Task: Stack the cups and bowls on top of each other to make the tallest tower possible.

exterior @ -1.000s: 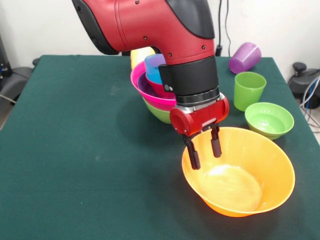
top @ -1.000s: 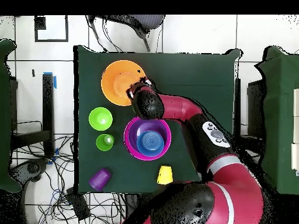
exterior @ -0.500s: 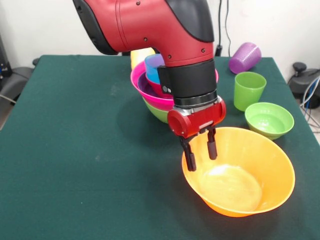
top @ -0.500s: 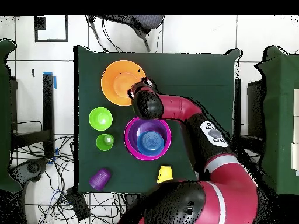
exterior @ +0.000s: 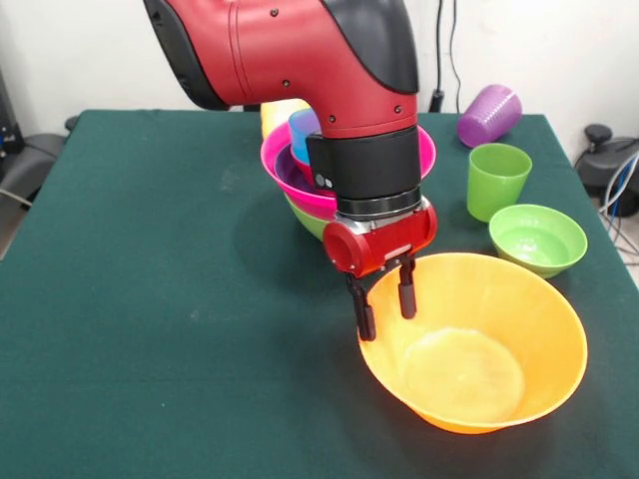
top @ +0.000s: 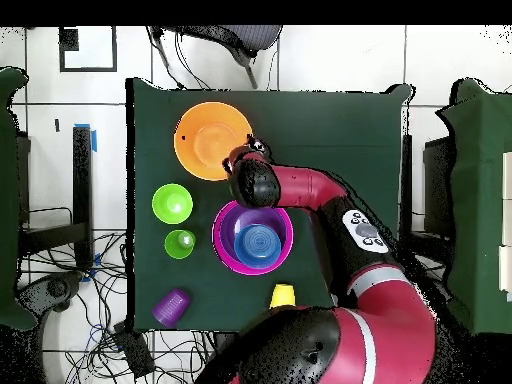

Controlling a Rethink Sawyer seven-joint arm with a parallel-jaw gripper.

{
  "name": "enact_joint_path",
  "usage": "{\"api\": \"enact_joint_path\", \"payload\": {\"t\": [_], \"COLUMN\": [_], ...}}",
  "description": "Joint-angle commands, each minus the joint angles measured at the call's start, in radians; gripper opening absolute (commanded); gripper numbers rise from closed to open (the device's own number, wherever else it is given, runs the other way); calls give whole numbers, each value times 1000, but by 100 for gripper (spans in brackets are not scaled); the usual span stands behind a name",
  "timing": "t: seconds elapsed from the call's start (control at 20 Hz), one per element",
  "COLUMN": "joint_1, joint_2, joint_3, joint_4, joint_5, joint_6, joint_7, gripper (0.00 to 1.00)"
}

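My gripper (exterior: 385, 307) hangs over the left rim of the large orange bowl (exterior: 479, 369), open, with both fingers inside the wall. In the overhead view the gripper (top: 243, 152) sits at the orange bowl's (top: 205, 135) edge. Behind the arm stands the tower (exterior: 275, 160): a pink bowl holding purple, red and blue bowls on a green base bowl (exterior: 312, 225). It also shows in the overhead view (top: 252, 237). The yellow cup (exterior: 280, 108) stands behind the tower, mostly hidden.
A green cup (exterior: 497, 178) stands upright at the right, with a light green bowl (exterior: 537, 238) in front of it. A purple cup (exterior: 489, 113) lies on its side at the far right corner. The table's (exterior: 150, 299) left half holds nothing.
My gripper has moved a little left and down at the orange bowl's rim. The bowl has shifted slightly left with it.
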State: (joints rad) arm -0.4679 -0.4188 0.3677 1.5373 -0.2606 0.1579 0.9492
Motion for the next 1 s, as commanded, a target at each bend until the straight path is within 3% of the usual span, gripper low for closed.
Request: {"api": "enact_joint_path", "payload": {"t": [0.05,0.3,0.5,0.75,1.0], "joint_1": [34,51,32,7,14], "joint_2": [64,61,77,65,45], "joint_3": [-61,-82,-57,-15,-22], "joint_4": [-65,-81,-73,-53,-65], "joint_5": [-112,-144,-140,-147,-146], "joint_6": [-7,-45,-22,-72,-111], "joint_7": [67,86,84,109,126], "gripper": [100,100,100,100,100]}}
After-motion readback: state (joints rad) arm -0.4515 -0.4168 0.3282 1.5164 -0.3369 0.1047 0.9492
